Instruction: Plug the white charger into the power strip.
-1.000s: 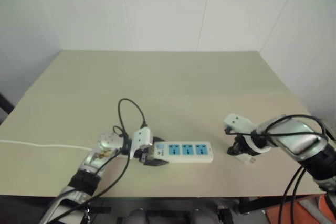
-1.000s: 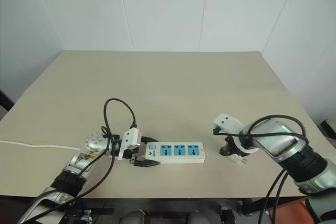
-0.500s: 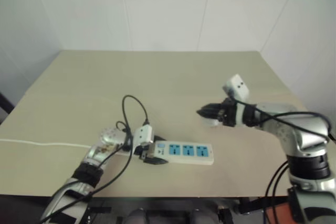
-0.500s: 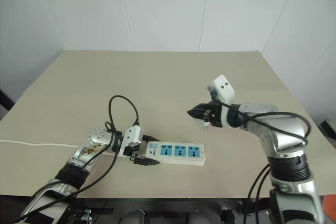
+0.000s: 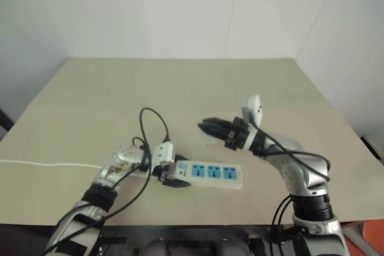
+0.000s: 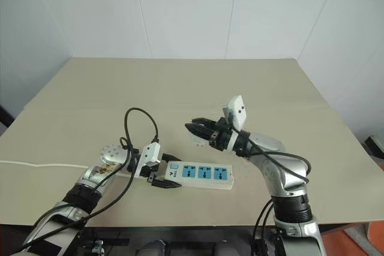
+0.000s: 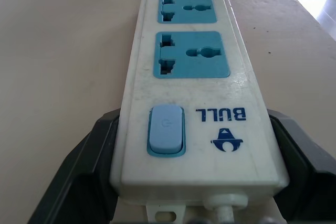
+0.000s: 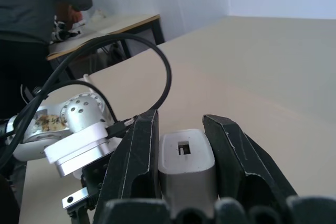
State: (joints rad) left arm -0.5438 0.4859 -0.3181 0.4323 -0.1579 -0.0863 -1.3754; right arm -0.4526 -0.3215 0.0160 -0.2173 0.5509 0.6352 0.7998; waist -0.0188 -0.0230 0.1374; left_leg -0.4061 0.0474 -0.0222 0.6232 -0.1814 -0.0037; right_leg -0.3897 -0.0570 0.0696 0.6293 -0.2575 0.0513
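The power strip [image 5: 211,173], a white bar with three blue sockets, lies flat near the table's front edge. My left gripper [image 5: 170,178] is shut on its switch end; in the left wrist view the black fingers [image 7: 86,163] clamp both long sides of the power strip [image 7: 194,72]. My right gripper [image 6: 192,128] hovers above the table just behind the strip, pointing left. It is shut on the white charger [image 8: 186,158], whose end face with a small slot shows between the fingers. From the head views the charger [image 6: 199,138] shows pale under the fingertips. Its prongs are hidden.
The strip's thin white cord [image 5: 48,165] runs left off the table. A black cable [image 5: 153,125] loops above my left wrist. The beige table [image 5: 180,88] stretches back to white walls. A person in dark clothes [image 8: 31,3] stands by another table [image 8: 113,24].
My right gripper has lifted the charger off the table at the right and swung it left, turning from pointing down to level. The left gripper and the strip stay put.
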